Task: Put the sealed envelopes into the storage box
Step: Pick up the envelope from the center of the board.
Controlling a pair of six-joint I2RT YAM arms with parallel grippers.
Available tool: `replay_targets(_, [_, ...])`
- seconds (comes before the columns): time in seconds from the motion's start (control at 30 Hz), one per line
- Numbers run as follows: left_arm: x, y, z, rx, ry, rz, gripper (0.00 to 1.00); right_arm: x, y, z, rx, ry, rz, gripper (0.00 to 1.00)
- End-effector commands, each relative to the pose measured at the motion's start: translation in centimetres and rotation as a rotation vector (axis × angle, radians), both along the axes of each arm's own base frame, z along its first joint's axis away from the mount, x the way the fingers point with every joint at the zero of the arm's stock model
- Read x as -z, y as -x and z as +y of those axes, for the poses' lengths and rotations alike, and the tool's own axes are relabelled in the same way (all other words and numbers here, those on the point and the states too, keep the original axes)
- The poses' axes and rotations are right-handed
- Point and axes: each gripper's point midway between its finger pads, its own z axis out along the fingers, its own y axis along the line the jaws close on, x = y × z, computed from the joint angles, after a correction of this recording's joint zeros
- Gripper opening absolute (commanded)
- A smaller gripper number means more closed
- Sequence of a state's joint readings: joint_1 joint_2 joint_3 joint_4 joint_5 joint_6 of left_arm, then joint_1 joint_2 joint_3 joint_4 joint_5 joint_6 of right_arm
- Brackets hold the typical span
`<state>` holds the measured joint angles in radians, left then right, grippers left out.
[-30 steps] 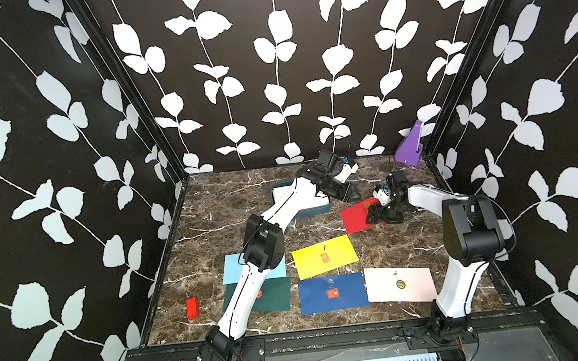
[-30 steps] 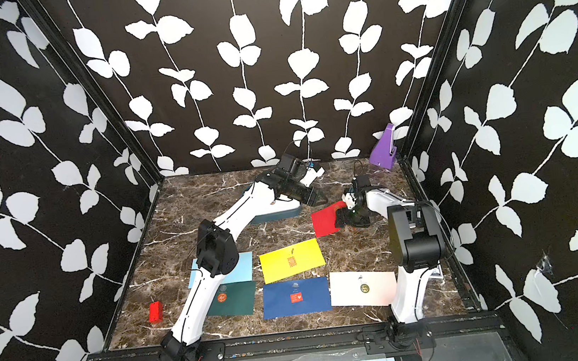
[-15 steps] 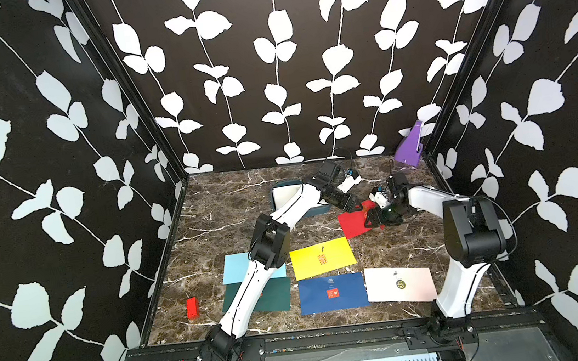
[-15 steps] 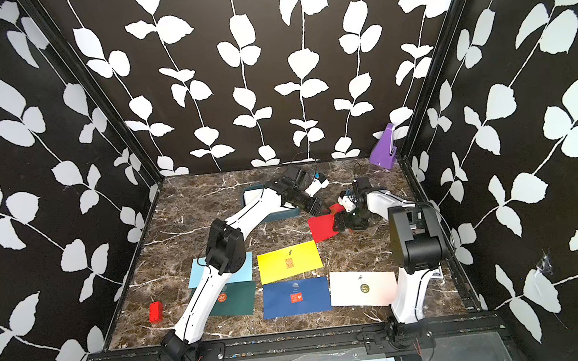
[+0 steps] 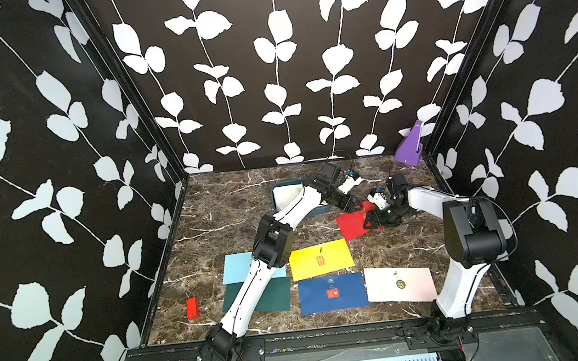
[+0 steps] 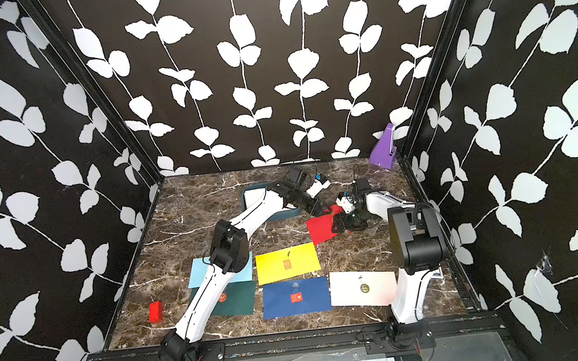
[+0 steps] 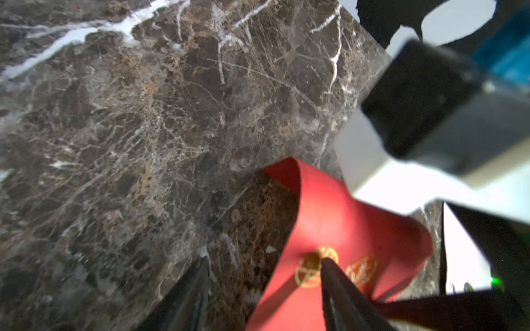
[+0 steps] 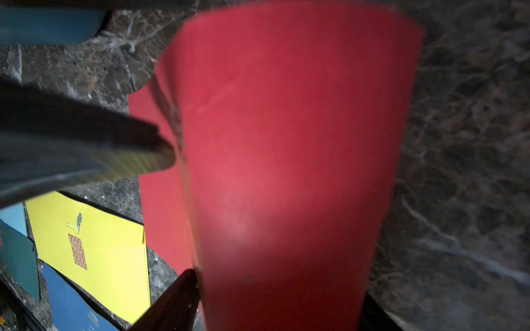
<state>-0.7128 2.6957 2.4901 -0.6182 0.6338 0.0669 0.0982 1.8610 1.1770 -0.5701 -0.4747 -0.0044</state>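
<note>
In both top views the red envelope (image 5: 352,226) lies on the desk (image 5: 228,214) near the storage box (image 5: 276,192), not inside. My left end effector (image 5: 356,205) and right end effector (image 5: 371,219) meet at it.

Left wrist view: the left one is spread over the sticker (image 7: 309,266).

Right wrist view: the right one pinches the envelope, bowed between its jaws. More squeeze could crease it, or it springs out.

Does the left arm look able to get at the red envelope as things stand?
Probably yes. The left gripper has its fingers open right at the red envelope, whose edge curls up; nothing lies between them.
</note>
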Motion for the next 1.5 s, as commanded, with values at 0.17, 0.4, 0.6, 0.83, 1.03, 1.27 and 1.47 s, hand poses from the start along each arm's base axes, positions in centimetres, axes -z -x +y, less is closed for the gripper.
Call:
replay_targets(0.17, [-0.6, 2.1, -1.0, 0.113, 0.082, 0.050, 0.64, 0.9, 3.4, 1.0, -0.062, -0.029, 0.098, 0.73])
replay_targets(0.4, [-0.8, 4.0, -0.2, 0.175, 0.073, 0.102, 0.57, 1.1, 2.6, 0.4, -0.046, 0.013, 0.073, 0.73])
replay_targets(0.6, [-1.2, 4.4, 0.3, 0.195, 0.063, 0.092, 0.30, 0.9, 1.8, 0.0, -0.022, 0.039, 0.049, 0.73])
replay_targets(0.83, [-2.5, 4.6, 0.2, 0.203, 0.084, 0.083, 0.12, 0.6, 1.0, -0.7, 0.007, 0.059, 0.026, 0.74])
replay_targets(1.03, [-2.6, 4.4, 0.3, 0.189, 0.075, 0.083, 0.04, 0.2, 1.0, -1.5, 0.030, 0.071, 0.016, 0.83])
replay_targets(1.27, [-5.5, 3.3, 0.5, 0.139, 0.084, 0.030, 0.00, -1.5, 0.8, -3.3, 0.113, 0.080, -0.048, 0.98])
replay_targets(1.47, [-9.3, 3.0, -0.1, 0.095, 0.184, 0.040, 0.00, -4.4, 0.2, -4.0, 0.177, 0.039, -0.128, 0.99])
